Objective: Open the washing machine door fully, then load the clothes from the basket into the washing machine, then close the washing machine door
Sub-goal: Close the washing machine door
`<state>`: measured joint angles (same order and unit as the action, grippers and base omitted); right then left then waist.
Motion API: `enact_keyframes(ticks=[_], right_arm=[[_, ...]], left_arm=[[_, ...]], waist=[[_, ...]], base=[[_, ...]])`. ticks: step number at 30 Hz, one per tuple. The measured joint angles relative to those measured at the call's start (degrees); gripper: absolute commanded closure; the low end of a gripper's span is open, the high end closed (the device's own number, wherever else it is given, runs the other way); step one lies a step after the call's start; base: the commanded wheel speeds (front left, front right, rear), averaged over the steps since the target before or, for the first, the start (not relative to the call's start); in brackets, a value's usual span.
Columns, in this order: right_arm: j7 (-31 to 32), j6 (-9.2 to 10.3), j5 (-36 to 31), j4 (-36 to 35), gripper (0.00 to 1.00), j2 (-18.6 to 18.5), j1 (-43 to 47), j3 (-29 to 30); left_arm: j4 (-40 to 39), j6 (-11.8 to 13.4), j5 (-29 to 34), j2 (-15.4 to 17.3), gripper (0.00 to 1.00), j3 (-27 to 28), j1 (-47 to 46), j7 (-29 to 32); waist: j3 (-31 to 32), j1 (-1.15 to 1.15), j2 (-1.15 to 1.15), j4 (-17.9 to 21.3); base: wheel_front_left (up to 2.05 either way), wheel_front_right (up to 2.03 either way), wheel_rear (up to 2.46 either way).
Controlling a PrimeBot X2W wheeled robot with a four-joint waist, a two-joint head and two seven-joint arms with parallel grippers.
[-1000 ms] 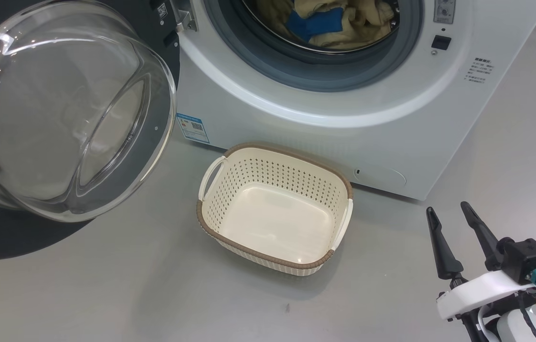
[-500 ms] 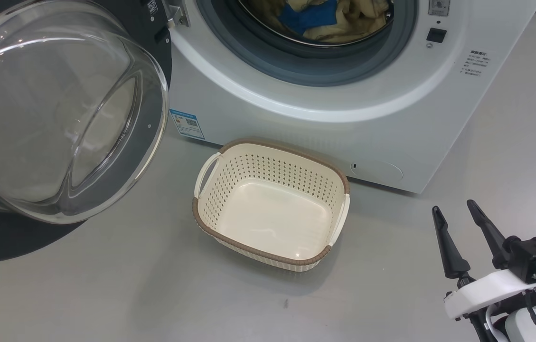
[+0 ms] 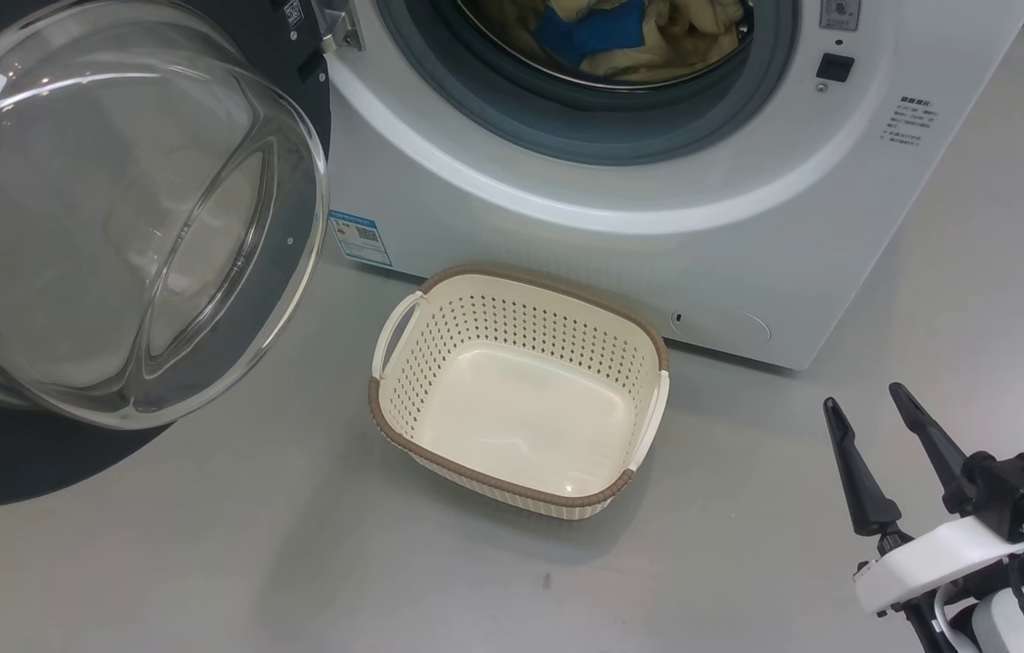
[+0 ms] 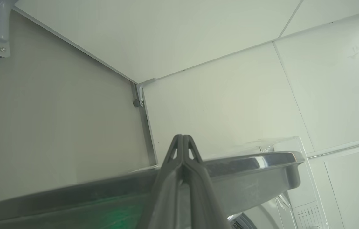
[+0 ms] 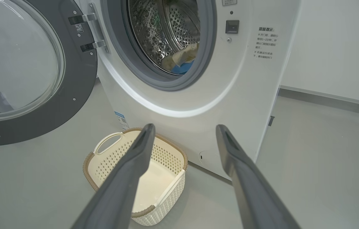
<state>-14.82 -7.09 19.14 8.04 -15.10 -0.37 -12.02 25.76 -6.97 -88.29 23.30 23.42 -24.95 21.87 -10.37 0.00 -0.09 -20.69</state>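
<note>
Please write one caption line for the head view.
Basket empty, clothes inside the washing machine, door open, right gripper open.

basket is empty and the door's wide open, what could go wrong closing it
1. The clothes lie near the front of the drum; a fold could get pinched against the grey seal when the washing machine door shuts.
2. The shut left end effector sits at the door's glossy rim; a push there might slip off.
</note>
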Motion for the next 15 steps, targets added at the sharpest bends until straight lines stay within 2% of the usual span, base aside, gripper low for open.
enact_keyframes(ticks=[15], right_arm=[[0.0,0.0,0.0,0.1,0.0,-0.3,0.1,-1.2]], left_arm=[[-0.3,0.0,0.4,0.6,1.0,-3.6,0.9,4.4]], waist=[[1.3,0.0,0.0,-1.4]], base=[[0.0,0.0,0.0]])
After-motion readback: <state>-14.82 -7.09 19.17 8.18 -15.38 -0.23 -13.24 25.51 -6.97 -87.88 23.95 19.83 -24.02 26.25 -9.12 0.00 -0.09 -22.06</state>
